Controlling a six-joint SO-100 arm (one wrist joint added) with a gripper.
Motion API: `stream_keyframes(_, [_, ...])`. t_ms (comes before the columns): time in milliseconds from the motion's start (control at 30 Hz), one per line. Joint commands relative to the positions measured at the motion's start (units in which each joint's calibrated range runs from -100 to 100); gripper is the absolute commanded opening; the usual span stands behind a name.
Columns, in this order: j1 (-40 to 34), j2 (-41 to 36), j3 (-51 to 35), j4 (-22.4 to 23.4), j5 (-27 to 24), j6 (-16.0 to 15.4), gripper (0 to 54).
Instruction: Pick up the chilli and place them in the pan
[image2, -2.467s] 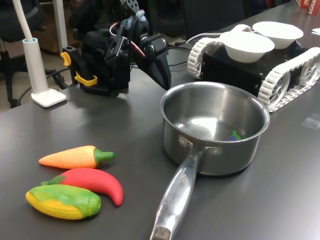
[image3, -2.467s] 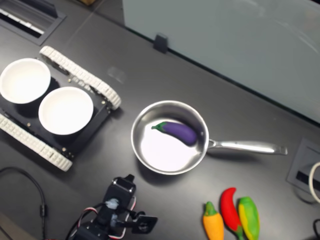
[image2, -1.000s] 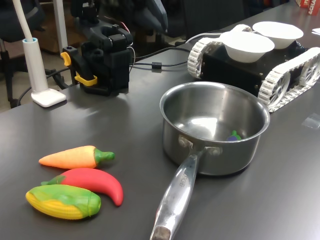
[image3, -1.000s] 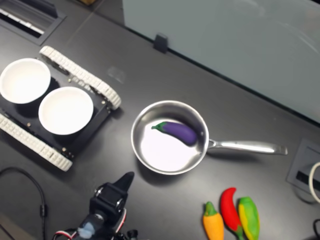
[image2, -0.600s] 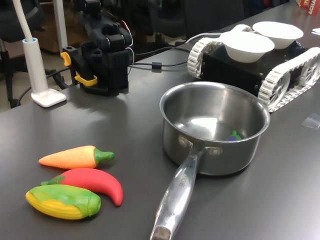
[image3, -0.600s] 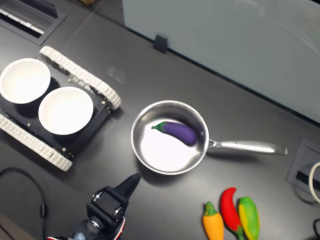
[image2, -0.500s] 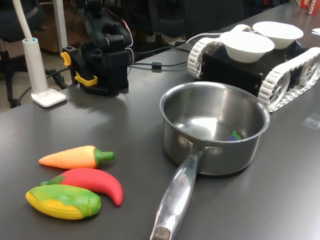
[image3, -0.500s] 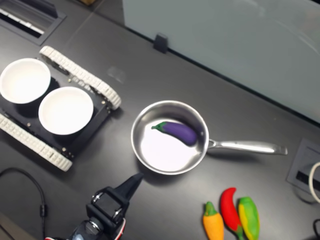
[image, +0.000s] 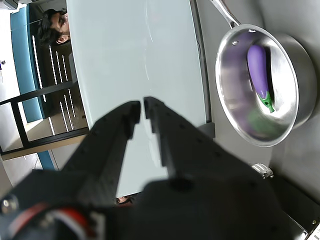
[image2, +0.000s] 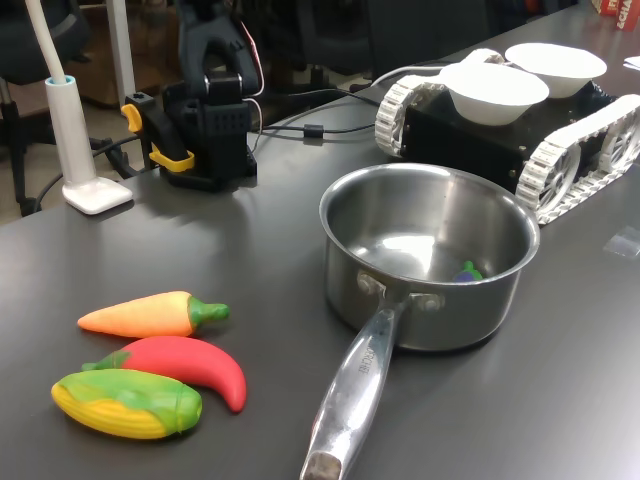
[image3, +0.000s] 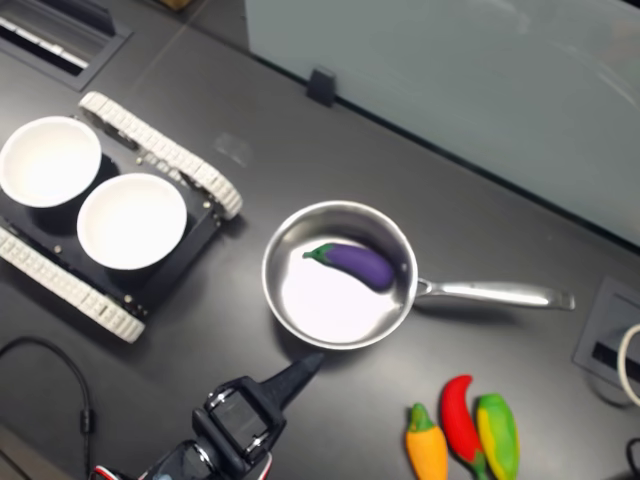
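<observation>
A glossy red chilli (image2: 190, 363) with green stem lies on the dark grey table (image2: 250, 250). The pan (image3: 338, 274) is shiny silver, holding a purple eggplant (image3: 357, 264).

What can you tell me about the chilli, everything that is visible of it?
The chilli is glossy red, curved, tapering to a blunt tip, with a green stem end. It looks like soft plastic or foam. It lies flat on the dark table, between the carrot and the corn, touching the corn. Nothing grips it.

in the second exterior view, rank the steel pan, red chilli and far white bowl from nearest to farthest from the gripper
1. Shiny steel saucepan, just beyond the gripper.
2. Glossy red chilli, toward the second exterior view's lower right.
3. Far white bowl, at the second exterior view's left edge.
</observation>
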Motion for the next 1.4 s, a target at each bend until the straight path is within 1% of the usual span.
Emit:
stream_keyframes(0, [4.36, 3.54, -6.84, 0.51, -0.49, -1.37, 1.5])
stream_keyframes(300, [10.67, 10.12, -14.02, 0.34, -0.73, -2.55, 1.9])
stream_keyframes(533, [15.83, 17.04, -18.11, -2.22, -0.88, -2.8, 2.0])
stream_keyframes(767, [20.65, 20.92, -17.65, -6.31, -0.59, -3.05, 2.5])
stream_keyframes(967, [25.92, 25.14, -17.11, -9.13, -0.54, -5.99, 2.7])
stream_keyframes(1100, [27.41, 28.09, -16.93, -9.9, -0.39, -7.5, 3.1])
stream_keyframes(1367, [29.02, 33.66, -15.93, -12.11, -0.34, -8.93, 3.9])
